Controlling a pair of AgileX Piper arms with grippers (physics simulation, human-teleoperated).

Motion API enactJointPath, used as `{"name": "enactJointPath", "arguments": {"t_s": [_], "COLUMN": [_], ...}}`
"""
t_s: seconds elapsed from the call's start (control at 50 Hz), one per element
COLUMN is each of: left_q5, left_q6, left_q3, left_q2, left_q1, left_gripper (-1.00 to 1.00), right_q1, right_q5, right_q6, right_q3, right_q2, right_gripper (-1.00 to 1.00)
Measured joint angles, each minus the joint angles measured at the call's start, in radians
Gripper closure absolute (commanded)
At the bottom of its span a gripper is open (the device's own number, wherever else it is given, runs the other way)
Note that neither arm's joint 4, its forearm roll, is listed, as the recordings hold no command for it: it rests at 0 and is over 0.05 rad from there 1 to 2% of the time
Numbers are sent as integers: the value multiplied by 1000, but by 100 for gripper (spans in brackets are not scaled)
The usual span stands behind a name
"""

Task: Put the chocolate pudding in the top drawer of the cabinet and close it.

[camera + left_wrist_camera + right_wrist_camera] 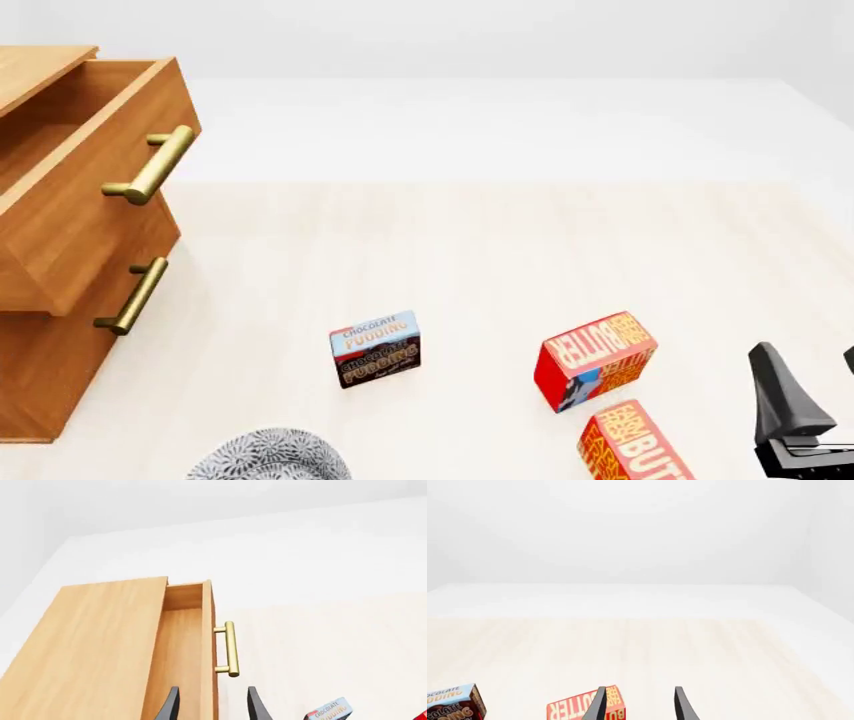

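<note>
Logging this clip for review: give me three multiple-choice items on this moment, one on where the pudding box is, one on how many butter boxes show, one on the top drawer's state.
1. Where is the chocolate pudding?
A. Inside the top drawer
B. On the table, apart from the cabinet
C. In the right gripper

2. How many butter boxes show in the front view?
A. One
B. Two
C. Four

3. What state is the top drawer in?
A. Pulled open
B. Fully shut
C. Removed from the cabinet

Answers:
1 B: it stands on the table, between the cabinet and the butter boxes.
2 B: two red-orange boxes lie near the right gripper.
3 A: its front juts out past the lower drawers, interior showing.
</note>
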Motion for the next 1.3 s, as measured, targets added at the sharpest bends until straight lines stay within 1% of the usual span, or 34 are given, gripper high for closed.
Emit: {"name": "enactJointPath", "arguments": {"t_s": [0.14, 0.32, 0.58, 0.84, 0.96, 1.12, 1.3], "left_q5": [79, 158, 219, 268, 270, 259, 238], "left_q6": [1, -6, -13, -38, -55, -72, -79], "left_q3": [-65, -114, -124, -163, -158, -127, -91], "left_q2": [40, 103, 181, 251, 272, 284, 295], "left_q1": [-5, 1, 22, 13, -2, -22, -20], "left_gripper": [-100, -100, -100, -100, -100, -100, -100], "right_q1": [0, 0, 0, 0, 0, 1, 1], "right_q5": [0, 1, 1, 1, 1, 0, 0], "right_q6": [0, 0, 0, 0, 0, 0, 0], "right_q3": [0, 0, 1, 0, 0, 0, -1], "right_q2": [0, -1, -2, -1, -1, 0, 0], "right_gripper": [-100, -100, -100, -100, -100, -100, -100]}}
